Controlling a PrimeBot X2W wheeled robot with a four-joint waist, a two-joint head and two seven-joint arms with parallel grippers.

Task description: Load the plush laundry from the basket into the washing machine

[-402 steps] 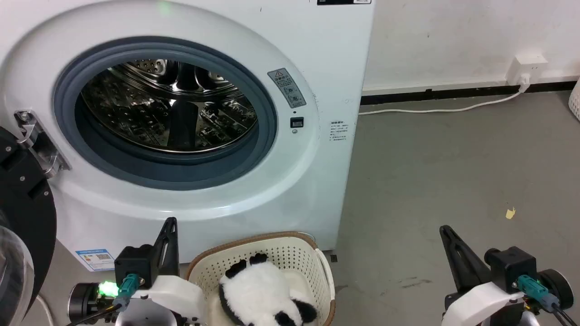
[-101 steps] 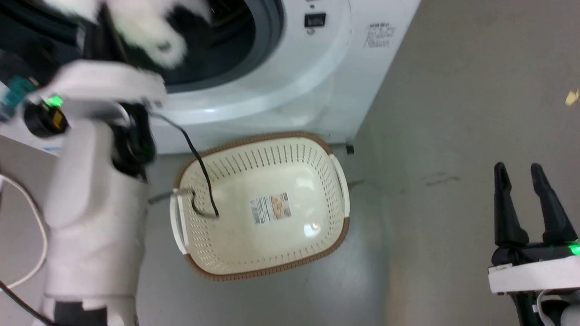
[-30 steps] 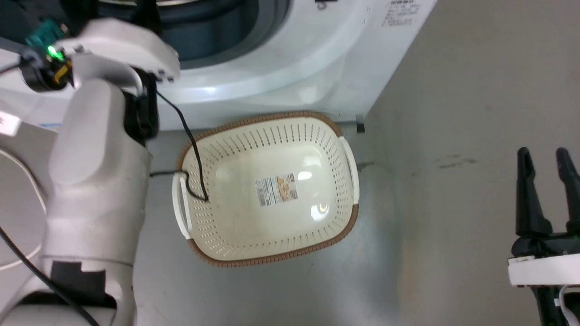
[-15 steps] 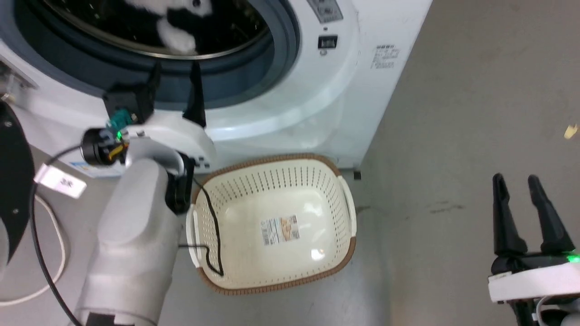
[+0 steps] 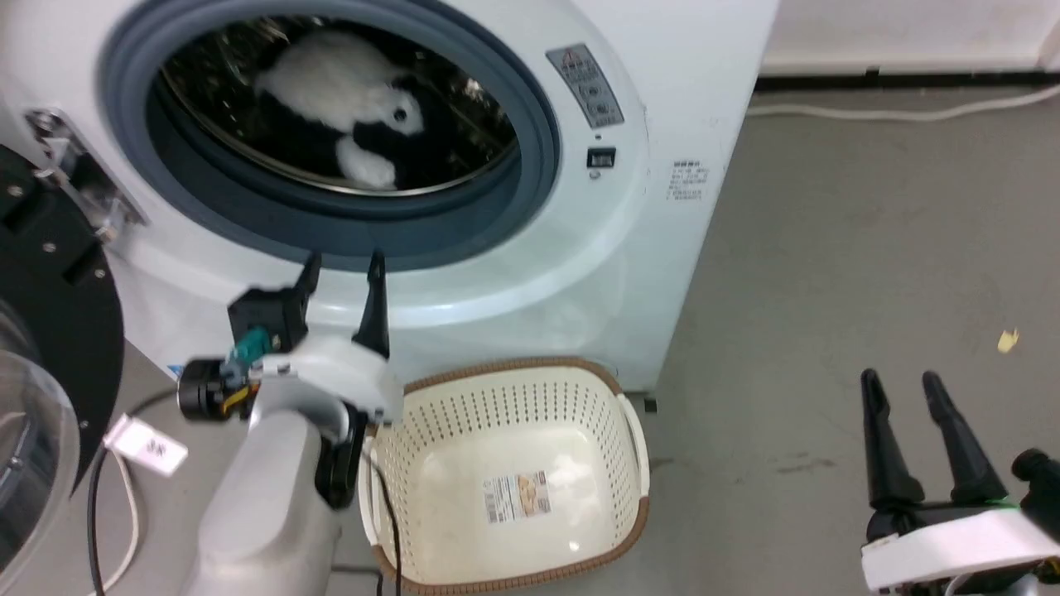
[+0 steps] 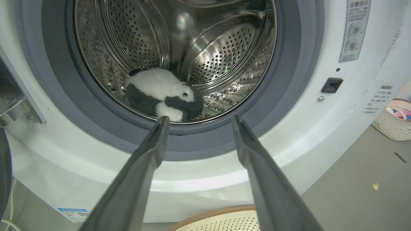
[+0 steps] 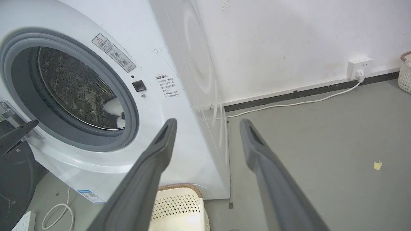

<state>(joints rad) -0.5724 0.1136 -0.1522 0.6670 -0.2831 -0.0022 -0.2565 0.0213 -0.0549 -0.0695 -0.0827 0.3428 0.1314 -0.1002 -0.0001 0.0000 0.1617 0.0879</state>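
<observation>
my left tool (image 5: 344, 257) is open, its two dark fingers spread with nothing between them, tips pointing up at the lower lip of the porthole of the washing machine (image 5: 596, 248), centre-left in the head view. looking along those fingers in the left wrist view, the panda (image 6: 157, 86) lies just above the tips, low in the steel drum (image 6: 224, 54) near its front edge, white body to the upper left and a black limb curled at the right. the grey gasket (image 5: 534, 157) rings the opening, and the black-rimmed door (image 5: 50, 331) is swung open at the left edge of the head view. below my left wrist, in the lower middle of the head view, the basket (image 5: 513, 365) sits on the floor just in front of the washing machine, its bottom showing a paper label (image 5: 516, 497); a black cable (image 5: 395, 538) from my arm hangs over its left side. my right tool (image 5: 899, 377), at the lower right, is also open and holds nothing, well apart from the basket, above the grey floor (image 5: 828, 248), where a small yellow scrap (image 5: 1007, 340) lies to its upper right.
</observation>
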